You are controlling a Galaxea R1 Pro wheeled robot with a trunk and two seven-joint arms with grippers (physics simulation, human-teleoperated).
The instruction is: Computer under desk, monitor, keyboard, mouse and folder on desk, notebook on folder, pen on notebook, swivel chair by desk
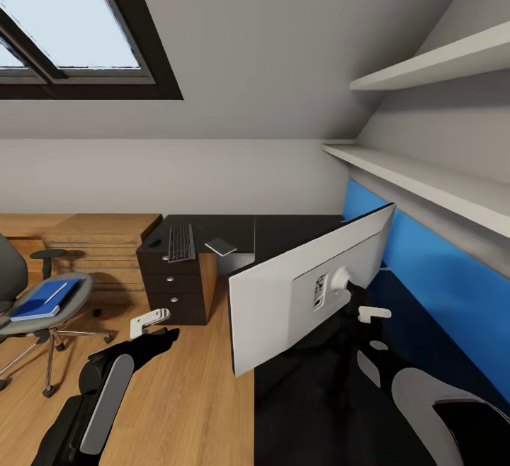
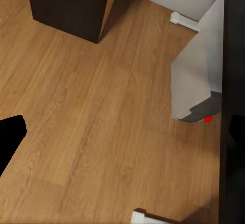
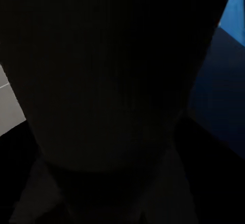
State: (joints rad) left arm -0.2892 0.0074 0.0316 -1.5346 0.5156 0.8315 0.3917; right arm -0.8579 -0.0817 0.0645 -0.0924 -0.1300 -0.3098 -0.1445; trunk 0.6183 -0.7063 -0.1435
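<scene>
The monitor (image 1: 312,292) is held tilted at frame centre above the black worktop (image 1: 297,232), with the right gripper (image 1: 373,314) at its stand; I cannot tell the left gripper's jaws. Letting go could tip it floorward. The folder (image 1: 44,299) is waiting on the swivel chair (image 1: 28,303), lower left.

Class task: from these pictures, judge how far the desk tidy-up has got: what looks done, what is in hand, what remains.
Looks done: the keyboard lies on the desk.

In hand: the monitor is over the desk, turned back-first, the right gripper beside its stand mount.

Left: the folder is on the swivel chair, which stands apart from the desk.
</scene>
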